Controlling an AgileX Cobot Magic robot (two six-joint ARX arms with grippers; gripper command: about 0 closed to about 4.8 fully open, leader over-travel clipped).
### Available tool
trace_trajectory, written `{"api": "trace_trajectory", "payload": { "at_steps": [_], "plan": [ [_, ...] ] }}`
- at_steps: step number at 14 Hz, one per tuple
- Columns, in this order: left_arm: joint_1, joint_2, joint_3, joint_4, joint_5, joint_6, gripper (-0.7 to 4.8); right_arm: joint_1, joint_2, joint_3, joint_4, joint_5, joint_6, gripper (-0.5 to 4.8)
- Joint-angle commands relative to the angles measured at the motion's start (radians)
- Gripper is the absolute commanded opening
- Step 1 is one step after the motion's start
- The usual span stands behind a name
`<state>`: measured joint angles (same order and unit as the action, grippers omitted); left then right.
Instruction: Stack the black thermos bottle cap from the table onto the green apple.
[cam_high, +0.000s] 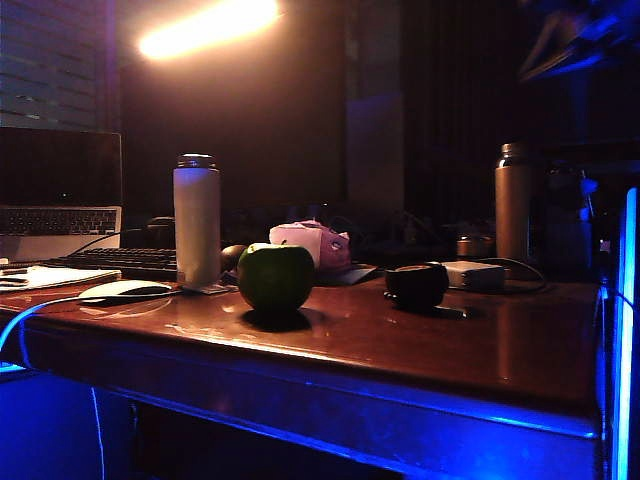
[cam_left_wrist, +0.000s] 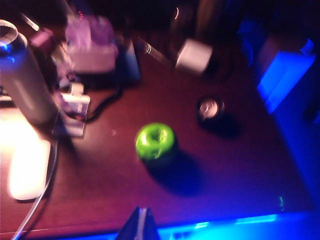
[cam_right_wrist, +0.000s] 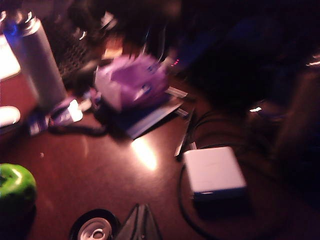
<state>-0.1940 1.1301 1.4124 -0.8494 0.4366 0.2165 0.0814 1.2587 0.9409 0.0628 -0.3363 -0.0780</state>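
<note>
- Black thermos bottle cap (cam_right_wrist: 94, 229) stands on the surface (cam_high: 480, 340), well below the right tool (cam_right_wrist: 141, 220), whose jaws are closed and empty.
- Left tool (cam_left_wrist: 141, 225) hangs above the surface's front edge, near the green apple (cam_left_wrist: 156, 141); its jaws are closed and empty.
- Surface is glossy reddish-brown; the room is dark and blue-lit.
- Exterior view alone shows the laptop (cam_high: 60, 190).

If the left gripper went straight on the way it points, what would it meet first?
Probably the round green apple, which sits directly ahead of the left gripper on the reddish-brown table; depth is unclear in this blurred wrist view.
</note>
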Motion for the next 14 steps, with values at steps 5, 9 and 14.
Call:
{"api": "trace_trajectory", "payload": {
  "at_steps": [5, 9, 14],
  "plan": [
    [-0.002, 0.008, 0.006, 0.087, -0.058, 0.015, -0.03, 0.051, 0.189, 0.052, 0.015, -0.013, -0.004, -0.05],
    [-0.003, -0.002, 0.006, 0.073, -0.038, 0.012, -0.03, 0.067, 0.208, 0.052, 0.005, -0.066, -0.055, 0.72],
    [-0.003, -0.005, 0.006, 0.072, -0.029, 0.012, -0.03, 0.168, 0.309, 0.053, -0.015, 0.013, -0.348, 4.79]
  ]
}}
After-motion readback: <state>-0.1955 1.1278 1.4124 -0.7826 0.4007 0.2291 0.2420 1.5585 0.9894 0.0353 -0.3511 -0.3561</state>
